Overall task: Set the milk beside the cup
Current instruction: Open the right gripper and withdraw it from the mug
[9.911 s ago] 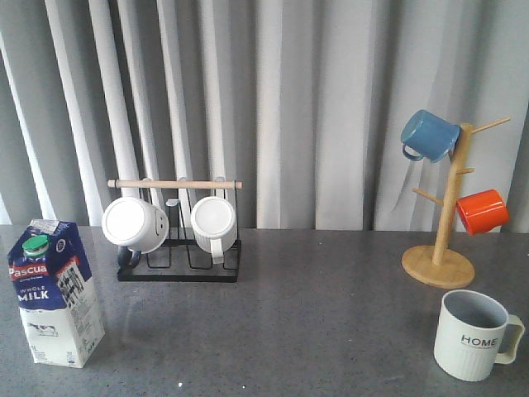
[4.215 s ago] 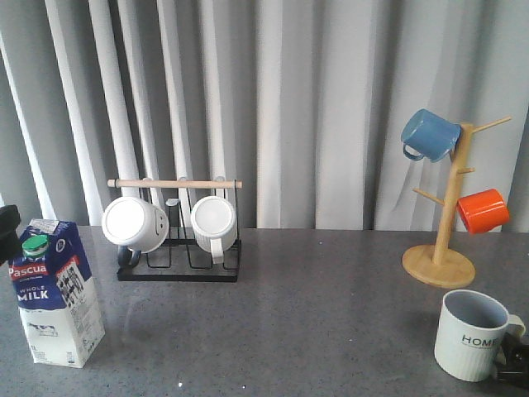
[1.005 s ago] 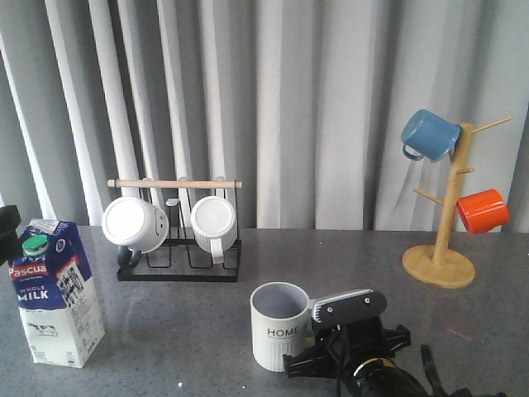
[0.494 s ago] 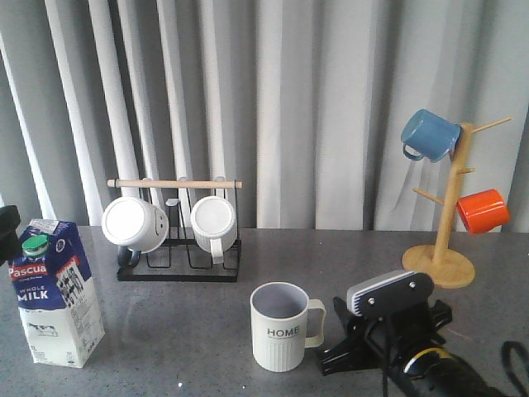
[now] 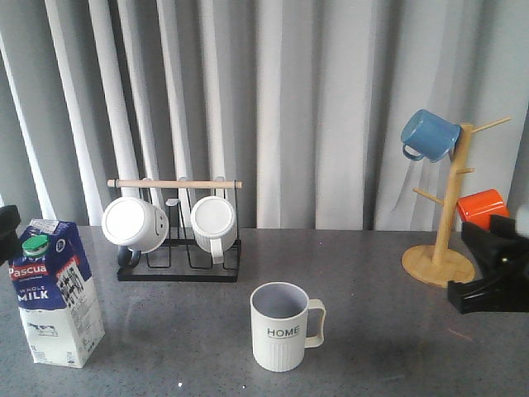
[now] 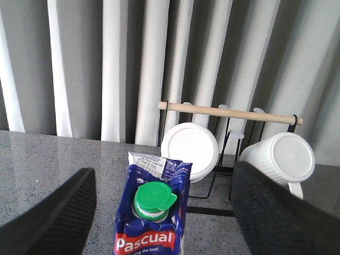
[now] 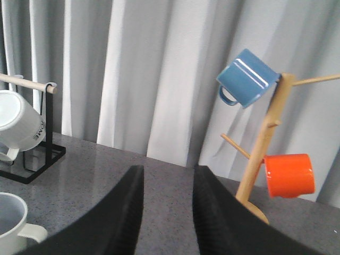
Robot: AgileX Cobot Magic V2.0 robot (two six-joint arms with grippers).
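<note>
The left pincer (image 6: 159, 223), jaws spread, hovers short of the blue-and-white gable-top milk carton (image 5: 54, 291); next, grip and carry it beside the ribbed "HOME" mug (image 5: 285, 327). The right pincer (image 7: 166, 212) is open, empty.

The right end effector (image 5: 494, 273) partly hides the orange mug (image 5: 479, 204).

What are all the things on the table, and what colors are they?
milk carton: one, blue and white with a green cap, front left
HOME cup: one, pale grey-white, front middle
black rack: one, wooden bar on top, back left
plain mugs: two, white, on the rack
wooden mug tree: one, tan, back right
blue mug: one, on the tree
orange mug: one, on the tree
table: one, dark grey
left gripper: black, open, short of the carton
right gripper: black, open, empty
</note>
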